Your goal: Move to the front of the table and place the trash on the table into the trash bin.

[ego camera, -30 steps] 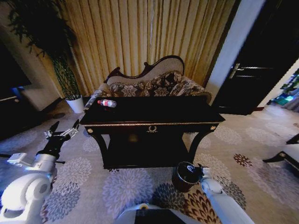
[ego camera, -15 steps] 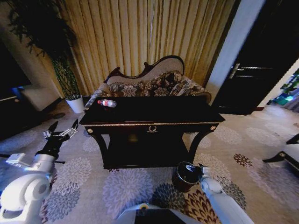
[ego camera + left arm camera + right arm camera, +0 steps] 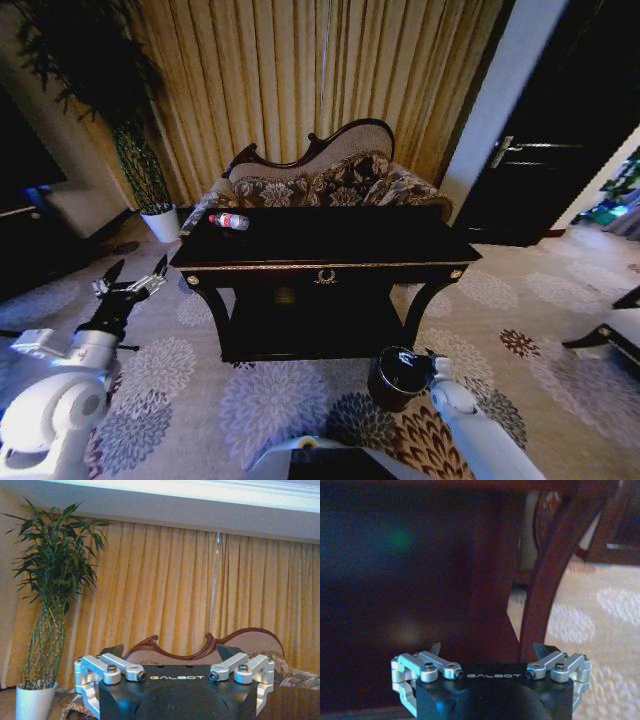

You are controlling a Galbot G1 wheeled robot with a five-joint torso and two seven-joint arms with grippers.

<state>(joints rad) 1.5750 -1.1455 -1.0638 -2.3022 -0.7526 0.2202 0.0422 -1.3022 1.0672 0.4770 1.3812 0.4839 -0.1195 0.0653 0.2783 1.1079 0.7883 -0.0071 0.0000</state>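
the plastic bottle (image 3: pixel 229 221) lay on the dark console table (image 3: pixel 330 246) at its far left corner. the left gripper (image 3: pixel 134 274) hung spread open left of it; the right gripper (image 3: pixel 490 652), also spread, sat by the reddish-brown bin (image 3: pixel 395 378).

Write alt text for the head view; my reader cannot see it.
A dark table holds a bottle near its far left corner. The trash bin stands on the carpet beside the right pincer; the left pincer hangs open.
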